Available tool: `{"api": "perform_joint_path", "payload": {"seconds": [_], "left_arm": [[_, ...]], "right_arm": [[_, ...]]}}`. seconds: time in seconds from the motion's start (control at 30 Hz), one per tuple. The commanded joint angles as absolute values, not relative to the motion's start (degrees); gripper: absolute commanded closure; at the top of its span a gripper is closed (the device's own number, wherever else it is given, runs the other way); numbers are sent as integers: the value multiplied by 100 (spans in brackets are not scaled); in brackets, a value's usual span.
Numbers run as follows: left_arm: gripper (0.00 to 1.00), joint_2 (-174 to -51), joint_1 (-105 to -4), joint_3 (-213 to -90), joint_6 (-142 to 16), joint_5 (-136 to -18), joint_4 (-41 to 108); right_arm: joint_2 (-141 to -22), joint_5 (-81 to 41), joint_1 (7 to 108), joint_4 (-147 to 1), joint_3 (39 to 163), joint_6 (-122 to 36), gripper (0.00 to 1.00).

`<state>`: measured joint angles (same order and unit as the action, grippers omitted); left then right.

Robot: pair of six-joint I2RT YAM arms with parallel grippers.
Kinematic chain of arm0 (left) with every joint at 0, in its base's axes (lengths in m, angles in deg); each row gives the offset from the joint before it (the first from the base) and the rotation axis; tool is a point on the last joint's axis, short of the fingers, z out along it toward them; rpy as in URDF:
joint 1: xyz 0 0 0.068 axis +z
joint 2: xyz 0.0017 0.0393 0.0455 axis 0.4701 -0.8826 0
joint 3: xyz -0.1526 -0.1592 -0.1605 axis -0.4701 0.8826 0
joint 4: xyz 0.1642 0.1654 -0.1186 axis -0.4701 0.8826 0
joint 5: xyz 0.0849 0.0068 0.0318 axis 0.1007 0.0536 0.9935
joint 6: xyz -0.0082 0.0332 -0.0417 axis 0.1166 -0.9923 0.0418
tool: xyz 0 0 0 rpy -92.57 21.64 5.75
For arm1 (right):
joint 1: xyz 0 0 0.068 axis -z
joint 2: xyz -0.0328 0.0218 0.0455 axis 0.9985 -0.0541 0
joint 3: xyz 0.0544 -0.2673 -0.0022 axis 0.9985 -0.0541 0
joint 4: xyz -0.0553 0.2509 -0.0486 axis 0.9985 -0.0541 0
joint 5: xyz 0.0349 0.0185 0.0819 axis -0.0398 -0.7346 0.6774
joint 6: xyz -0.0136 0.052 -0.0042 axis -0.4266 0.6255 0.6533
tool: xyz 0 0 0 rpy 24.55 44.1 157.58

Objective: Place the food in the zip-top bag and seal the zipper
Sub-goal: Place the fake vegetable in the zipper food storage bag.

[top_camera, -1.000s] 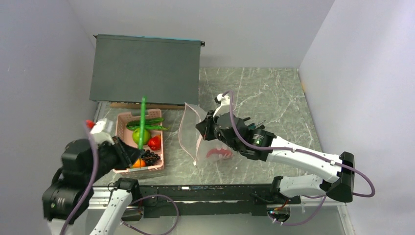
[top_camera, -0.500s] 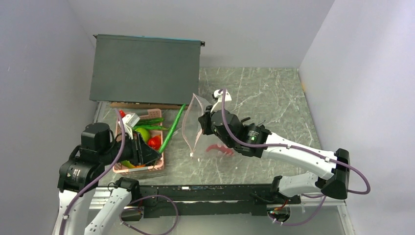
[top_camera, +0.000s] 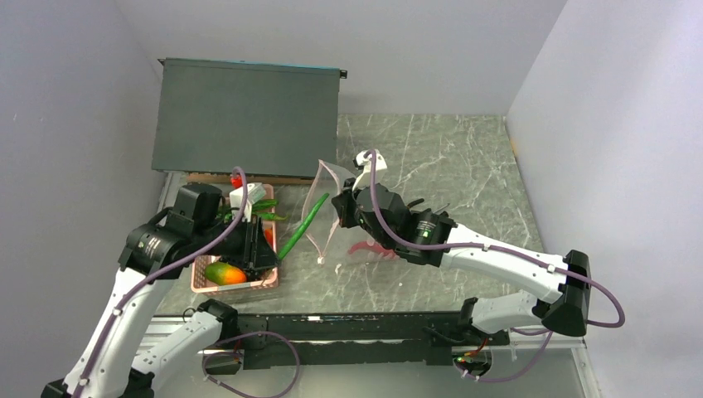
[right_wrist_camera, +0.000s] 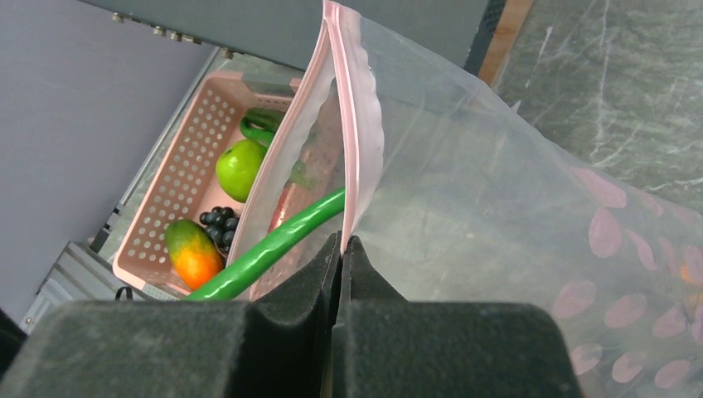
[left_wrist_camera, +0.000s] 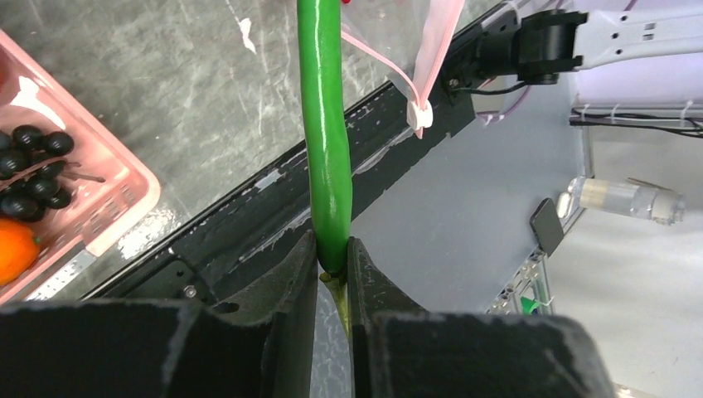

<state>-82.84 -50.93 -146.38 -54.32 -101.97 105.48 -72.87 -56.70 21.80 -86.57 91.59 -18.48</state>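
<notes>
**Left gripper** (left_wrist_camera: 332,264): fingers closed on the stem end of one long green pod (left_wrist_camera: 326,124), with nothing else between them.

**Right gripper** (right_wrist_camera: 341,245): fingers pressed shut on one lip of the zip-top bag (right_wrist_camera: 497,207). They pinch the zipper (right_wrist_camera: 358,124), whose pink strip rises straight from the fingertips.

**Surroundings:**
- A pink basket (top_camera: 236,286) sits beneath and behind the left fingers.
- A dark grey box (top_camera: 244,116) stands well beyond both grippers, at the far side of the marbled table (top_camera: 448,157).
- A black rail (left_wrist_camera: 249,215) runs along the table's near edge, clear of the pod.

**In the way:**
- The bag's free lip hangs slack between the two grippers, and the pod crosses it.
- A small white tab (left_wrist_camera: 419,116) dangles from the strip, just beside the pod.

**Left wrist view:** the tab, the rail, and the pod's straight length off the fingertips.

**Right wrist view only:**
- The basket's contents: green apple (right_wrist_camera: 239,168), green-orange mango (right_wrist_camera: 189,253), dark grape bunch (right_wrist_camera: 220,225) and further pods (right_wrist_camera: 261,124).
- The pod's far end lying between the two lips, close above the right fingertips.
- The pale red print on the bag's wall.

**Top view only:** both arms together, with the bag held upright off the right fingers and its mouth facing the left gripper.

**Pod, long axis:** it runs straight out from the left fingers, held clear of the table, with its tip towards the right fingers and the bag's mouth.
</notes>
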Motion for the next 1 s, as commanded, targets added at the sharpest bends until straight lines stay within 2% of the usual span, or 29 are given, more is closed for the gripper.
{"api": "perform_joint_path", "payload": {"seconds": [0.0,0.1,0.3,0.53,0.73,0.83,0.93,0.97], "left_arm": [[100,-8627,-5311,-15036,-5615,-9764,10844],[100,-8838,-5457,-15112,-5638,-9861,10831],[88,-9384,-5764,-15354,-5613,-9829,10813],[89,-10090,-5943,-15482,-5524,-10219,10546],[84,-10419,-6034,-15459,-5253,-10809,10053],[72,-10548,-6060,-15430,-5078,-10970,9805],[49,-10574,-6065,-15456,-4935,-11001,9628],[46,-10562,-6062,-15476,-4898,-11014,9565]], "right_arm": [[-7073,-5502,2105,-8113,9098,-2197,100],[-7109,-5509,2011,-8056,9058,-2375,100],[-7154,-5548,1872,-8038,9011,-2495,100],[-7169,-5459,1844,-8083,8981,-2428,100],[-7154,-5416,1836,-8119,8969,-2404,100],[-7160,-5401,1838,-8136,9001,-2391,100],[-7122,-5416,1839,-8108,8970,-2380,100],[-7104,-5430,1840,-8110,8948,-2379,100]]}}
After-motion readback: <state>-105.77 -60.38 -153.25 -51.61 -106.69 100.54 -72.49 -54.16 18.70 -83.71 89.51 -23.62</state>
